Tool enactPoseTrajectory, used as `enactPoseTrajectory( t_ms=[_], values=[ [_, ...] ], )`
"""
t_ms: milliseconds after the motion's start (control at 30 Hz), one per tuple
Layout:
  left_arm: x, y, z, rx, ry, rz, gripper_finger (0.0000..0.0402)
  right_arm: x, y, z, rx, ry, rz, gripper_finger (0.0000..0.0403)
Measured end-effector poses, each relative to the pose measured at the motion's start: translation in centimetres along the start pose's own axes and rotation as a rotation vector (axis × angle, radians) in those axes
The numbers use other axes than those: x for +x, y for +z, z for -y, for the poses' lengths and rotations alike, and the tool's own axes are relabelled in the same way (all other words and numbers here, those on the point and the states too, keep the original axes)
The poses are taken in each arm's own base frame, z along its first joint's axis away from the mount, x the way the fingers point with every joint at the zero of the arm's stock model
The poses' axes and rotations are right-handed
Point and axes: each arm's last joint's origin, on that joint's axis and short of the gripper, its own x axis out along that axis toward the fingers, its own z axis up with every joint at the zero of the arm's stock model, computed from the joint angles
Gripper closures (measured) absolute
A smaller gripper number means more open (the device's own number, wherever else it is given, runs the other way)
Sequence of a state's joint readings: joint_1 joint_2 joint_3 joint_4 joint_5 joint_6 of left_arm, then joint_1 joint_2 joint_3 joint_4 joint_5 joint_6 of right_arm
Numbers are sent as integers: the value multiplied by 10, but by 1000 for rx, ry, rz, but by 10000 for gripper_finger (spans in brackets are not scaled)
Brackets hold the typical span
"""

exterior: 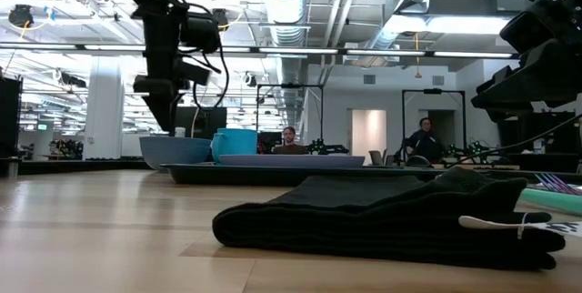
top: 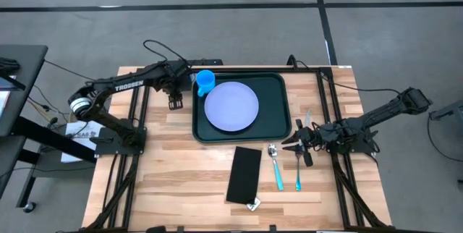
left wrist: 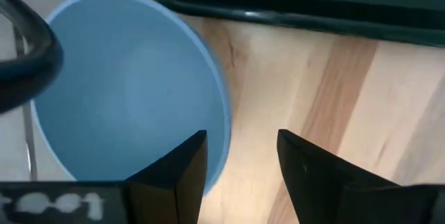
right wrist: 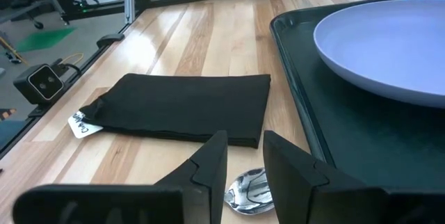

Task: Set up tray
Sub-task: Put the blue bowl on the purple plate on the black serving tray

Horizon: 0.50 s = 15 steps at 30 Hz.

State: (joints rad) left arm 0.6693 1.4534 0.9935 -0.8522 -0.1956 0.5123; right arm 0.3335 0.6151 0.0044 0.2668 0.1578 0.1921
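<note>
The dark green tray (top: 276, 121) lies mid-table, holding a lavender plate (top: 231, 106) and a blue cup (top: 206, 81) at its far-left corner. A pale blue bowl (left wrist: 125, 92) sits on the wood just left of the tray, hidden under my left arm in the high view. My left gripper (left wrist: 240, 137) is open above the bowl's rim, one finger over the inside and one over the table; no touch shows. My right gripper (right wrist: 245, 140) is open a little, well above the table, pointing toward the spoon's bowl (right wrist: 250, 190), right of the tray.
A folded black napkin (top: 244, 174) with a white tag lies near the tray's near edge. A spoon (top: 275, 166) and a fork (top: 298, 171), both teal-handled, lie right of it. A knife (top: 307, 119) rests by the tray's right rim. People sit in the room beyond.
</note>
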Motion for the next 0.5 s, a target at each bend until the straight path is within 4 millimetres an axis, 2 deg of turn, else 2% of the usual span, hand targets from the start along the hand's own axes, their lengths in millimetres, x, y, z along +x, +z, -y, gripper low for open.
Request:
enactPoseTrajectory(
  t_ms=[267, 500],
  values=[
    [10, 2, -1, 12, -17, -17, 238, 0, 0, 0, 0, 0, 2, 316],
    [37, 6, -2, 25, -55, -98, 238, 0, 0, 0, 0, 0, 1, 316]
  ],
)
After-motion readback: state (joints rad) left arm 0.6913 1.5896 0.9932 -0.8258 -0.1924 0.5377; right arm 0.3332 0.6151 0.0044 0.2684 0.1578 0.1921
